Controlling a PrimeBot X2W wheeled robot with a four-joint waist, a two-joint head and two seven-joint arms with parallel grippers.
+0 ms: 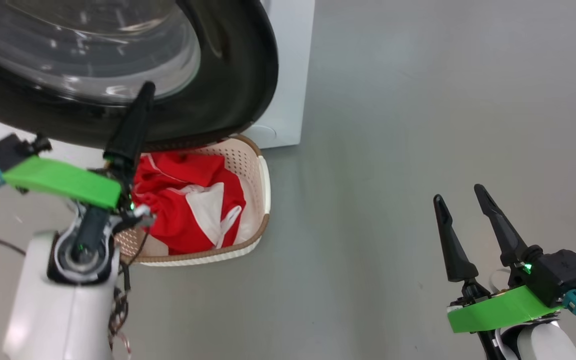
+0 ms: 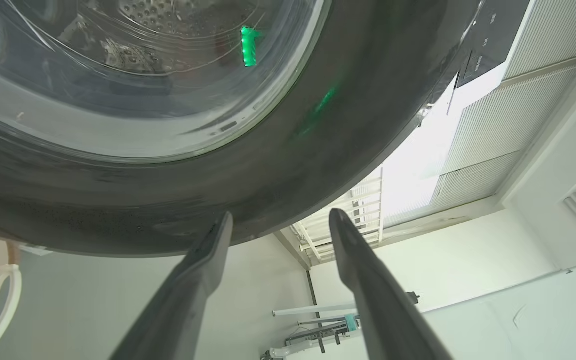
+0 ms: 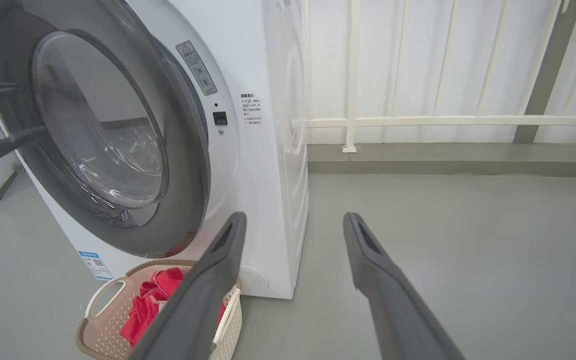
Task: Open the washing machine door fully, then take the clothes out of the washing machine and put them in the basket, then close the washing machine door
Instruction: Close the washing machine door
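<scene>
Washing machine door (image 1: 238,75) open: rigid, hinged, slippery gloss; press rim, not glass; left tool (image 2: 280,220), right tool (image 1: 458,195) both apart.

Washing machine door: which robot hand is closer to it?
Left. The left gripper sits at the black rim of the washing machine door; the right gripper is far off, above the floor.

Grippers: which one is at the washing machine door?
The left gripper, at the washing machine door rim; the right gripper is over bare floor.
</scene>
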